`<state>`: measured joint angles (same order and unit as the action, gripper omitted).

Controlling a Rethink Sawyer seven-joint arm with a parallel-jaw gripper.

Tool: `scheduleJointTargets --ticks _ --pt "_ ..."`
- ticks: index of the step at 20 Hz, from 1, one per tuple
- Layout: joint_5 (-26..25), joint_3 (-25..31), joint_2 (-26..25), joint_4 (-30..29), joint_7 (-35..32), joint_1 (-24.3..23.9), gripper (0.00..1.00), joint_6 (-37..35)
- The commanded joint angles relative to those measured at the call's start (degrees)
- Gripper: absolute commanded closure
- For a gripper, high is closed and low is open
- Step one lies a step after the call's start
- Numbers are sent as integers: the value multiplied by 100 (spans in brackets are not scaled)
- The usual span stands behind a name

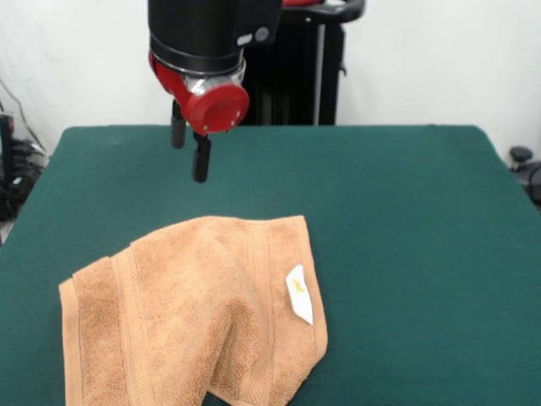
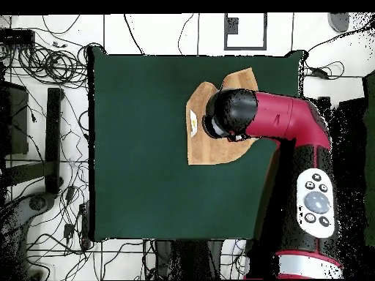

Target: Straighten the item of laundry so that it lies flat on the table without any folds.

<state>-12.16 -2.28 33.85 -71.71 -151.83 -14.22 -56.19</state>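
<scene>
The item of laundry [image 1: 194,313] is an orange-tan towel lying rumpled near the front left of the green table [image 1: 406,211]. Its right part is folded over, a ridge runs down its middle, and a white label [image 1: 298,294] shows on the fold. My gripper [image 1: 189,162] hangs well above the towel. It is open, holds nothing and is clear of the cloth. In the overhead view my red arm covers the middle of the item of laundry [image 2: 209,152]. Only its edges and the label [image 2: 193,123] show on the table [image 2: 139,146].
Tangled cables [image 2: 44,66] lie on the floor beside the table, next to a black stand [image 2: 53,139]. The towel's near edge runs out of the bottom of the front view.
</scene>
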Motion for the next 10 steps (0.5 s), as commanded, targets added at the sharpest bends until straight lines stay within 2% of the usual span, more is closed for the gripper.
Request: scheduleJointTargets --ticks 1,10 --pt "-115 658 -484 -544 682 80 0 399" --pt "-117 651 -533 -546 705 85 0 502"
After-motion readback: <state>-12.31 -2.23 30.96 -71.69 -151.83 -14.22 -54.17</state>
